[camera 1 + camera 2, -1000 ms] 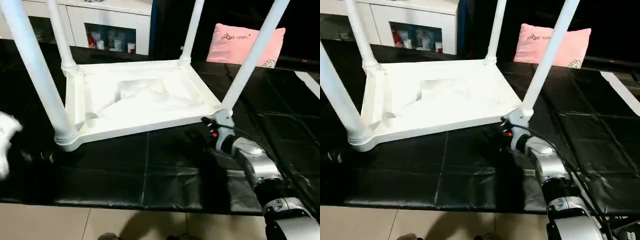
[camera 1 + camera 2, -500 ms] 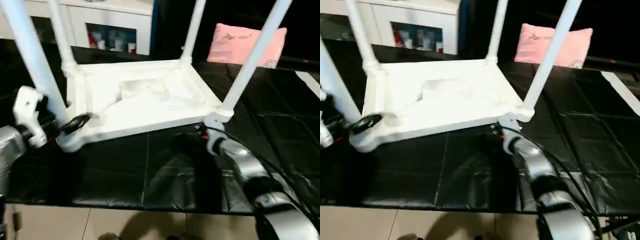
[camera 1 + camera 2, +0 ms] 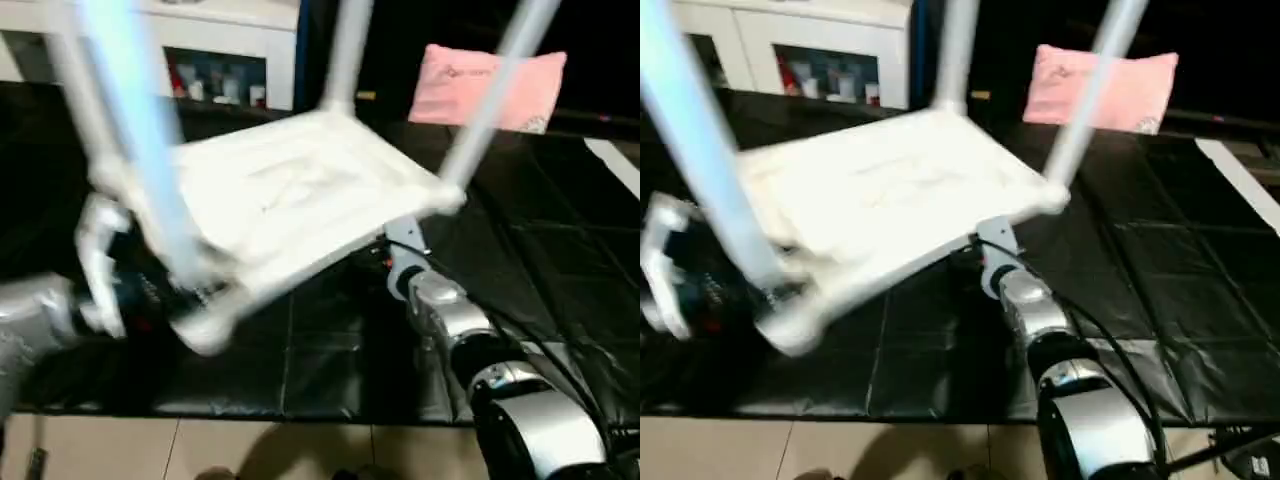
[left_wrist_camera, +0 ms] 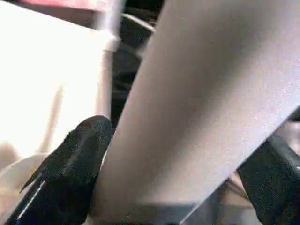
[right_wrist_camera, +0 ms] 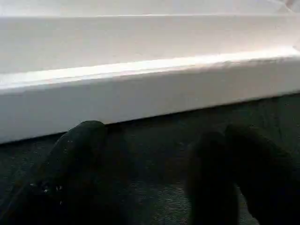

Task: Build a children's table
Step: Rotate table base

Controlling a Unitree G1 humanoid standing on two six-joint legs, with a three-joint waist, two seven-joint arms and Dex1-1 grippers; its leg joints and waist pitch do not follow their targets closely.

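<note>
Four legs already stand in the corners of the upturned tabletop [image 3: 300, 190], which lies flat on the black mat [image 3: 560, 260] and is being swung round on it, legs still up. The left gripper [image 4: 187, 159] has its black fingers [image 4: 75, 159] spread wide on either side of the near left leg [image 3: 140, 130], low down by the corner; one finger lies against the leg, though a firm grip cannot be confirmed. The right gripper [image 5: 154, 173], also wide apart, sits low on the mat just beside the tabletop's near rim [image 5: 150, 89], touching nothing that can be made out. The next move likely has the left gripper swing the table further round on the mat, legs up, though a loose leg could slip. A pink pillow [image 3: 490, 85] and a white cabinet [image 3: 215, 40] lie behind.
</note>
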